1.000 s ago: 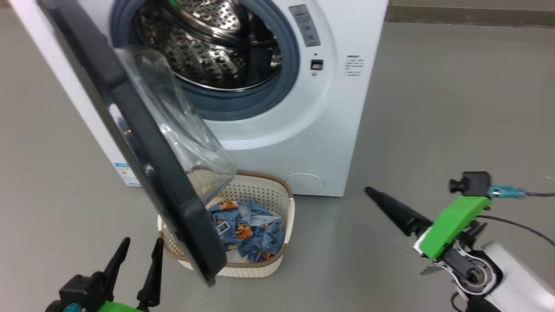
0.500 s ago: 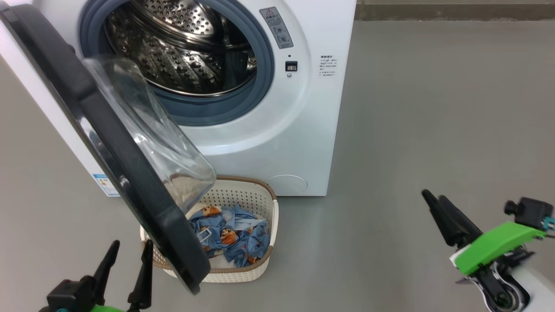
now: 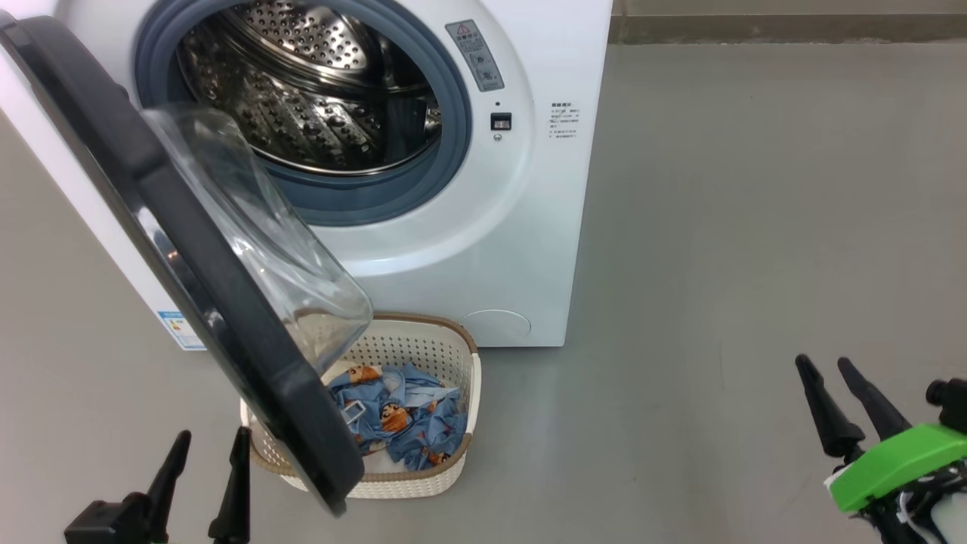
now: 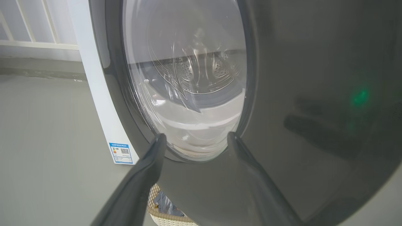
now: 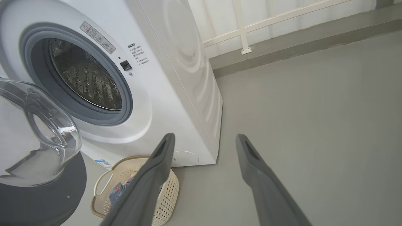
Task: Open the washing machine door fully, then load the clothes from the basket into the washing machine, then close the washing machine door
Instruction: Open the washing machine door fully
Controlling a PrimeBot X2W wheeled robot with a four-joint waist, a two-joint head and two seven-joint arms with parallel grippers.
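Note:
The white washing machine (image 3: 483,249) (image 5: 176,78) stands with its steel drum exposed. Its black-rimmed door (image 3: 189,264) (image 4: 298,94) hangs partly open, swung out toward me over the basket (image 3: 446,476) (image 5: 168,191). Blue printed clothes (image 3: 400,415) lie in the basket on the floor in front of the machine. My left gripper (image 3: 205,449) (image 4: 194,136) is open, empty, close to the door's outer face near its lower rim. My right gripper (image 3: 825,365) (image 5: 204,136) is open and empty, far right over bare floor.
Grey floor (image 3: 755,227) spreads wide to the right of the machine. A low wall ledge and white railing (image 5: 251,37) run behind. The open door overhangs the basket's left half, hiding part of it in the head view.
The head camera shifted, moving the whole scene left and down. My right gripper drew back toward the lower right, away from the machine. The left gripper sank lower in view. Door and basket unchanged.

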